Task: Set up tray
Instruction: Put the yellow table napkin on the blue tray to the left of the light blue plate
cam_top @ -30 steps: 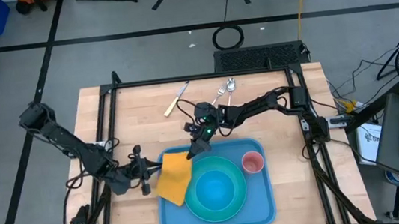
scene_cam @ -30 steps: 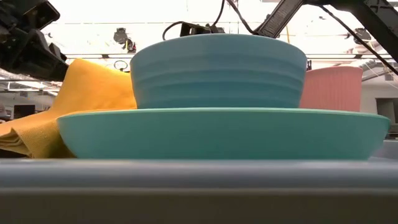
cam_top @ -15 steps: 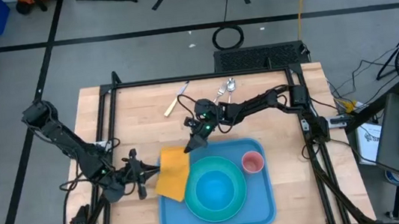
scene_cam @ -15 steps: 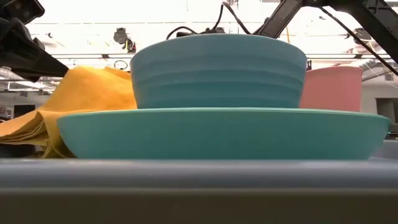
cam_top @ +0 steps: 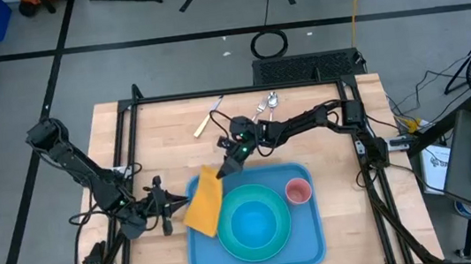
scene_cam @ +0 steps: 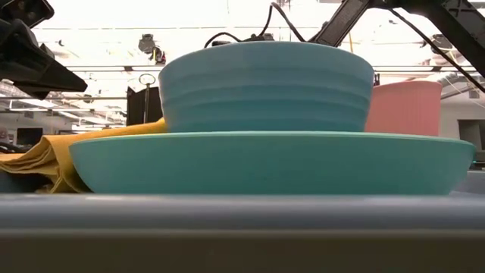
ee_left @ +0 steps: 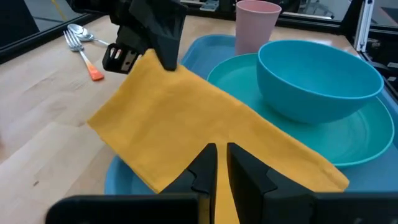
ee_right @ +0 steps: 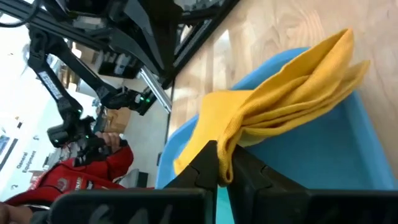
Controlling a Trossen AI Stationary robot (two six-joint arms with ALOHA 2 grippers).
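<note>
The blue tray (cam_top: 306, 239) lies at the table's near middle. It carries a turquoise plate (cam_top: 277, 244) with a bowl (cam_top: 253, 225) on it and a pink cup (cam_top: 297, 191). A yellow napkin (cam_top: 204, 202) stretches over the tray's left rim (ee_left: 198, 51) between my two grippers. My left gripper (cam_top: 172, 212) is shut on nothing, just off its left side. My right gripper (cam_top: 221, 173) is shut on its far corner. In the low view only a low strip of the napkin (scene_cam: 38, 155) shows beside the plate. My left gripper is empty, its fingers above the napkin's left edge (ee_left: 219, 138), coming nearly level from the table's left. The cloth runs from that edge in a flat sheet toward the other gripper. My right gripper pinches the napkin's far corner (ee_right: 229, 138) between its two fingers, slanting down from the table's far right. The cloth is bunched into folds there. That corner is held up above the tray's far-left corner, and the napkin slopes down from it.
A knife (cam_top: 207, 117), a fork and a spoon (cam_top: 266, 104) lie on the bare wood behind the tray. The table's black frame rail (cam_top: 121, 145) runs along the left side. A person in red (ee_right: 81, 180) shows beyond the table.
My left gripper has shifted a little toward the table's left edge, not holding the napkin. The napkin has been drawn longer and narrower. Its raised hump has sunk down beside the plate.
</note>
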